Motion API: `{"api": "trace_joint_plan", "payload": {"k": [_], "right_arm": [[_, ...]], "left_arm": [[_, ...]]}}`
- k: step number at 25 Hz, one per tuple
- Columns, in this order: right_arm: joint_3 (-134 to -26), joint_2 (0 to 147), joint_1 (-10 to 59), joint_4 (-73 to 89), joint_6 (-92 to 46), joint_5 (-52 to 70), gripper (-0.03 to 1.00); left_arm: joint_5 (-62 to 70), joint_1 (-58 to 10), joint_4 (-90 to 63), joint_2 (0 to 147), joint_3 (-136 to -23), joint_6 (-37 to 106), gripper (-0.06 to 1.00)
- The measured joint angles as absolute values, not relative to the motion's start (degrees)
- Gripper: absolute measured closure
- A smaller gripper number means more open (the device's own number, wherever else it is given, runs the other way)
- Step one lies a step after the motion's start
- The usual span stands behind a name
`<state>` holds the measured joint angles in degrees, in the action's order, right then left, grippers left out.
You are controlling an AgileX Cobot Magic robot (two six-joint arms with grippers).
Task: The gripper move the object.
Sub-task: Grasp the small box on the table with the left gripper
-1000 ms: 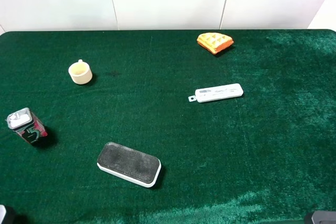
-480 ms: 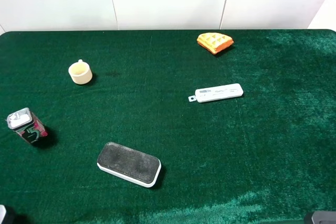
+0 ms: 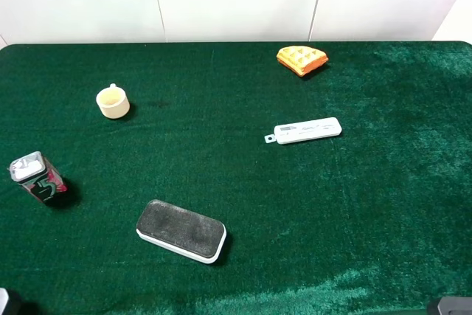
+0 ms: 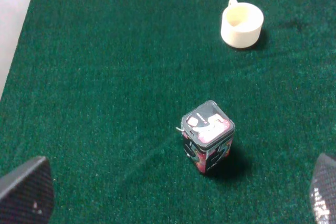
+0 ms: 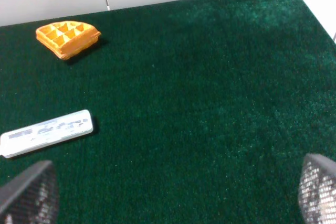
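Note:
The object is a small dark box with a silver-grey top, a red-pink base and a "5" on its side (image 3: pixel 37 180). It stands upright at the far left of the green table. It also shows in the left wrist view (image 4: pixel 208 135), between and ahead of my left gripper (image 4: pixel 173 198), whose two fingertips (image 4: pixel 26 192) sit wide apart and empty. My right gripper (image 5: pixel 168 192) is open and empty over bare cloth, far from the box. In the high view only small bits of both arms show at the bottom corners.
A cream cup (image 3: pixel 113 102) stands behind the box, also in the left wrist view (image 4: pixel 241 23). A black-and-white oblong speaker (image 3: pixel 181 230) lies front centre. A white remote-like stick (image 3: pixel 305 130) and an orange waffle (image 3: pixel 301 58) lie to the right.

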<state>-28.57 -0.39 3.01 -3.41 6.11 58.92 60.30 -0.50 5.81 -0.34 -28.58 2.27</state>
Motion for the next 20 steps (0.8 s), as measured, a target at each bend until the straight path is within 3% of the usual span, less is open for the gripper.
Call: {"api": "trace_joint_plan", "payload": {"k": [20], "right_arm": [[-28.6,-0.4,3.0,-3.4,6.1,58.9,0.27]], "left_arm": [[61.0,-0.5,5.8,2.6,-31.7,2.3,0.0]]}}
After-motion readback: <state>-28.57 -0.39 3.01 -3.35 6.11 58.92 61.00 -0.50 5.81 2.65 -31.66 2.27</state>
